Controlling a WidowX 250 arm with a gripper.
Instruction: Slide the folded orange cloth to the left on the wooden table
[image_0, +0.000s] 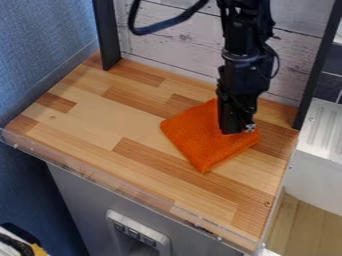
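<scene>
The black gripper (238, 128) hangs down from the top edge over the right half of the wooden counter. Beneath it lies a folded orange cloth (204, 137), roughly square, with one corner pointing toward the front. The gripper's lower end overlaps the cloth's right part and hides some of its back right side. Whether it touches the cloth, I cannot tell.
The wooden counter (100, 117) has a clear raised strip along its front edge. Dark upright posts (107, 35) stand at the back left and right, with a whitish plank wall behind. A white ribbed unit (324, 130) adjoins on the right, and a blue wall on the left.
</scene>
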